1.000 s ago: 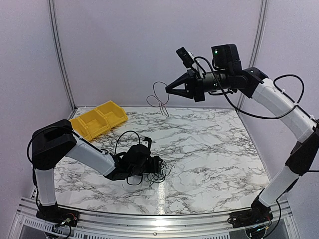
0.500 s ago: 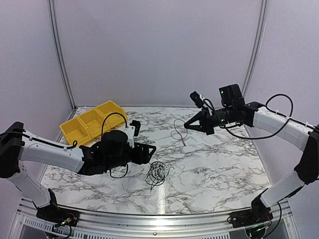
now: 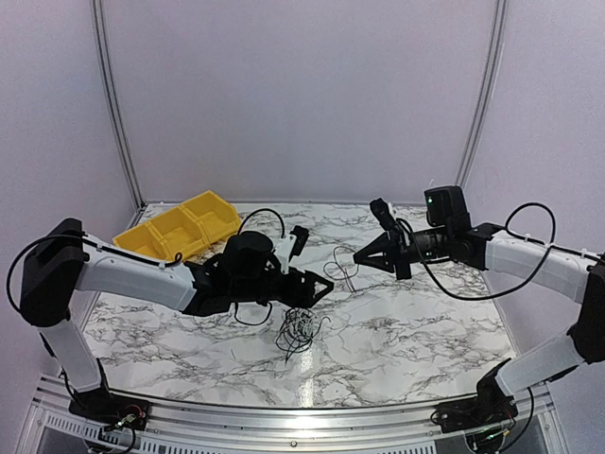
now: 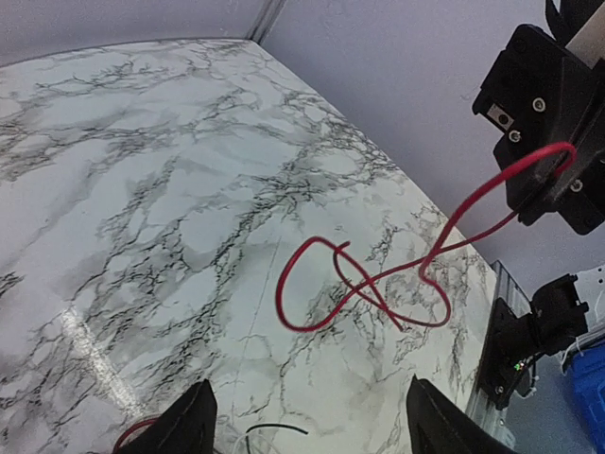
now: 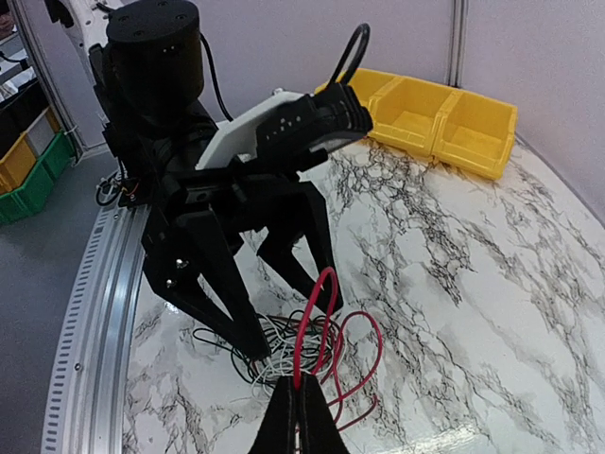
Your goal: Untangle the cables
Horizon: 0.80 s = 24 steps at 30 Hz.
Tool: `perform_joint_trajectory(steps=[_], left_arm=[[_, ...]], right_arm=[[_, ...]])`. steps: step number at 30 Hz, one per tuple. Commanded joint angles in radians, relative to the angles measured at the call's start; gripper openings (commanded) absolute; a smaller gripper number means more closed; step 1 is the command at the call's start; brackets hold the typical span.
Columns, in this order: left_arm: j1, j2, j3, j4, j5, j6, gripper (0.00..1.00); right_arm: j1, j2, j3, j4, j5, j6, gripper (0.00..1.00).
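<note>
The right gripper (image 3: 357,255) has its fingers pressed together on one red wire (image 3: 340,267), holding its loops up at its 9 o'clock, likely to draw it free of the other cables (image 3: 298,329) heaped on the table (image 3: 425,322) at 6 o'clock from the left gripper (image 3: 319,289), whose spread fingers face the loop, seemingly ready to take it

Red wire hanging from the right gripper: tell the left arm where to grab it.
Take the lowest loop of the red wire, away from the right gripper. Bring the open left gripper straight forward: the loop seemingly hangs free ahead of its fingers.
</note>
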Motion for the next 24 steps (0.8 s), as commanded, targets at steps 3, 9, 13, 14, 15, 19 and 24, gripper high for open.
perform_joint_trajectory(steps=[3, 9, 13, 14, 15, 19, 24], left_arm=[[0.021, 0.111, 0.101, 0.064, 0.167, -0.07, 0.71], [0.061, 0.15, 0.105, 0.155, 0.187, -0.129, 0.61], [0.086, 0.157, 0.093, 0.191, 0.179, -0.155, 0.56], [0.09, 0.162, 0.095, 0.192, 0.174, -0.158, 0.54], [0.094, 0.17, 0.099, 0.197, 0.176, -0.161, 0.53], [0.1, 0.208, 0.133, 0.217, 0.223, -0.168, 0.44], [0.101, 0.226, 0.146, 0.242, 0.247, -0.169, 0.27]], right_arm=[[-0.004, -0.015, 0.002, 0.01, -0.041, -0.05, 0.0], [-0.005, -0.026, 0.004, -0.006, -0.03, -0.067, 0.0], [-0.004, -0.031, 0.002, -0.006, -0.025, -0.072, 0.0], [-0.004, -0.031, 0.001, -0.005, -0.018, -0.074, 0.0], [-0.004, -0.029, 0.001, -0.005, -0.011, -0.074, 0.0], [-0.005, -0.026, 0.001, -0.006, 0.002, -0.073, 0.0], [-0.004, -0.024, 0.004, -0.006, 0.033, -0.071, 0.0]])
